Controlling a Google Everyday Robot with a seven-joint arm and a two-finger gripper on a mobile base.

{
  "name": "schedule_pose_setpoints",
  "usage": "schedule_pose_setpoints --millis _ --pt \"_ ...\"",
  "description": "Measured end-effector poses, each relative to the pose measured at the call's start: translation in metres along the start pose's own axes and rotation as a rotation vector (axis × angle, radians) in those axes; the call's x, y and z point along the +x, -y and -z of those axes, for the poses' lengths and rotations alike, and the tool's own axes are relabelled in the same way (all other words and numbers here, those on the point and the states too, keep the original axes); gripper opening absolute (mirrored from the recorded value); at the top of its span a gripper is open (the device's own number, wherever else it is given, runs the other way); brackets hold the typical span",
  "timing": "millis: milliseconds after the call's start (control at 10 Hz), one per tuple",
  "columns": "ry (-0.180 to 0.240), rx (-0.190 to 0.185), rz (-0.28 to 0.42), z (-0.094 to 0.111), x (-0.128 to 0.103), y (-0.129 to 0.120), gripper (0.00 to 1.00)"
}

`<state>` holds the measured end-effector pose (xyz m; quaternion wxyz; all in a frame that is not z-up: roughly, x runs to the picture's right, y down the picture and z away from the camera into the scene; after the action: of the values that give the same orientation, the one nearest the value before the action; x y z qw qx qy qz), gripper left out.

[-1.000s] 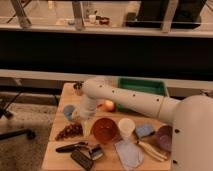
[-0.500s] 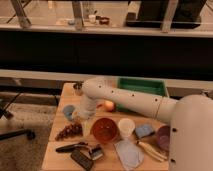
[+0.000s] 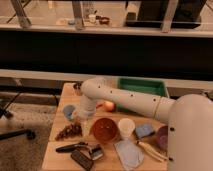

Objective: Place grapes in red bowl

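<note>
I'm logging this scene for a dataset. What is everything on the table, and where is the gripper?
grapes: one bunch, dark purplish-brown, table's left side
red bowl: one, orange-red, centre, right of the grapes
white cup: one, right of the red bowl
purple bowl: one, dark, right edge
blue cup: one, behind the grapes
green bin: one, back right
cloth: one, pale blue, front
table: one, wooden
gripper: one, white arm, low between blue cup and red bowl, just above the grapes

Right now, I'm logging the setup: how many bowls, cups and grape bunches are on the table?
Bowls: 2 (red bowl, purple bowl)
Cups: 2 (white cup, blue cup)
Grape bunches: 1 (grapes, the hand right by them)
Total: 5
</note>
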<state>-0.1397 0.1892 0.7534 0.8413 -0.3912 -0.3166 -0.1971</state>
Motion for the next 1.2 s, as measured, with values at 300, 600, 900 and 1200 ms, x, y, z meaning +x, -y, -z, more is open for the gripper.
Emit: schedule_pose_setpoints --millis 300,600,900,1200 --pt "0.002 -0.004 -0.002 -0.004 0.001 0.002 0.8" --pt "0.005 -0.007 -0.004 -0.007 0.001 0.005 0.8" --pt "0.007 -0.008 -0.004 -0.01 0.001 0.008 0.8" --pt "0.009 -0.011 -0.002 -0.012 0.0 0.01 0.8"
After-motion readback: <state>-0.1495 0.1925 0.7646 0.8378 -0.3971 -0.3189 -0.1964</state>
